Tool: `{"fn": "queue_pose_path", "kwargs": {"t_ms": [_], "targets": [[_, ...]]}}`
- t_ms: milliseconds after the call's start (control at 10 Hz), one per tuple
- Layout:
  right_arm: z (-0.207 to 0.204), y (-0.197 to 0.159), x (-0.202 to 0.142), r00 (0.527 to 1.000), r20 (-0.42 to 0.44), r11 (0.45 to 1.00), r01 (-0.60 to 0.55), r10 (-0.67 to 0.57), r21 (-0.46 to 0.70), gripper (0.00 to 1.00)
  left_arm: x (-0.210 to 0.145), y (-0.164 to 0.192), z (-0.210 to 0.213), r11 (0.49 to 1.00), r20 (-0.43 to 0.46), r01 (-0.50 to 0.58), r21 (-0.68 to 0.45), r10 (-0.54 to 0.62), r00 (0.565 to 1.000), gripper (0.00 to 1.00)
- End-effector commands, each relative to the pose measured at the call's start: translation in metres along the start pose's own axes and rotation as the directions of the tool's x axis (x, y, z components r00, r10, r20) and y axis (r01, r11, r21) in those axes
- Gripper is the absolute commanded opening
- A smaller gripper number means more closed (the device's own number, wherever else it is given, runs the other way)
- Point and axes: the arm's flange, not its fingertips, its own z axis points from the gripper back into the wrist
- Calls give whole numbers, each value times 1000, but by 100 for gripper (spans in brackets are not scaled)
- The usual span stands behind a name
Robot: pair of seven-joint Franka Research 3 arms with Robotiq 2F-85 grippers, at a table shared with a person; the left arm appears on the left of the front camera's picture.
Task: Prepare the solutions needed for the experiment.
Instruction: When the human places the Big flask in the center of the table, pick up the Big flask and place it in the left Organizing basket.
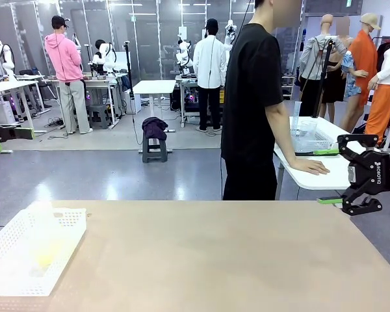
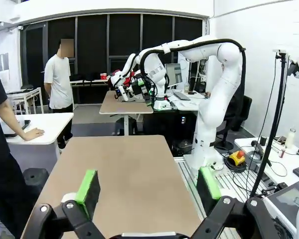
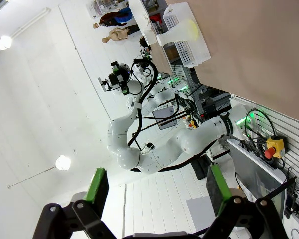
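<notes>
Front view: we locate the solutions point(image 1: 44, 255) as a pale yellow-green tint at the wide base of a frosted conical flask point(image 1: 42, 237), which stands in a white perforated basket point(image 1: 65, 224) at the near left corner of the tan table point(image 1: 214, 253). We judge the flask light with so little liquid, rigid, smooth enough to slip, and breakable if it is glass; the narrowing neck above the base looks like the safest place to grip, keeping the vessel upright. The right gripper point(image 1: 349, 174) hangs off the table's right edge with its jaws spread and nothing between them. The left gripper point(image 1: 3, 138) shows at the left border as green pads, apart and empty. A person point(image 1: 250, 104) stands at the far side, one hand point(image 1: 310, 167) resting on a white side table point(image 1: 325, 175).

Left wrist view: the left gripper point(image 2: 148, 191) stands spread over the matte, bare tabletop point(image 2: 134, 174); its green pads point(image 2: 87, 188) hold nothing.

Right wrist view: the right gripper point(image 3: 153, 188) is spread and empty. The basket point(image 3: 182, 30) appears far off at the top, with the yellow tint point(image 3: 192, 27) inside it.
</notes>
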Motion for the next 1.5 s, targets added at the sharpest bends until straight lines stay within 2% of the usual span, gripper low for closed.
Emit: {"fn": "queue_pose_path", "kwargs": {"t_ms": [0, 100, 200, 300, 400, 500, 600, 800, 900, 1000, 1100, 1200, 1300, 1400], "targets": [[0, 1, -1, 1000, 3, 1000, 7, -7, 9, 100, -1, -25, -14, 981, 94, -183, -59, 188, 978, 100], [0, 1, -1, 1000, 3, 1000, 7, -7, 9, 100, -1, -47, -31, 932, 106, -351, -96, 360, 927, 100], [0, 1, -1, 1000, 3, 1000, 7, -7, 9, 100, -7, -61, -44, 858, 140, -498, -128, 512, 847, 100], [0, 1, -1, 1000, 3, 1000, 7, -7, 9, 100, -14, -68, -54, 791, 197, -594, -149, 612, 766, 100], [0, 1, -1, 1000, 3, 1000, 7, -7, 9, 100, -25, -76, -66, 691, 209, -701, -175, 722, 660, 100], [0, 1, -1, 1000, 3, 1000, 7, -7, 9, 100, -31, -83, -75, 628, 195, -753, -199, 778, 597, 100], [0, 1, -1, 1000, 3, 1000, 7, -7, 9, 100, -37, -84, -84, 552, 197, -821, -146, 830, 523, 100], [0, 1, -1, 1000, 3, 1000, 7, -7, 9, 100, -55, -79, -102, 267, 108, -945, -187, 962, 251, 100], [0, 1, -1, 1000, 3, 1000, 7, -7, 9, 100, -58, -74, -105, 184, 100, -968, -171, 981, 169, 100], [0, 1, -1, 1000, 3, 1000, 7, -7, 9, 100, -63, -70, -106, 119, 90, -979, -163, 990, 105, 100], [0, 1, -1, 1000, 3, 1000, 7, -7, 9, 100, -65, -69, -107, 83, 79, -980, -182, 994, 69, 100], [0, 1, -1, 1000, 3, 1000, 7, -7, 9, 100, -65, -68, -107, 92, 62, -971, -221, 995, 80, 100], [0, 1, -1, 1000, 3, 1000, 7, -7, 9, 100, -68, -66, -105, 67, 65, -964, -257, 997, 52, 100], [0, 1, -1, 1000, 3, 1000, 7, -7, 9, 100, -68, -68, -101, 50, 55, -969, -240, 998, 38, 100]]}}
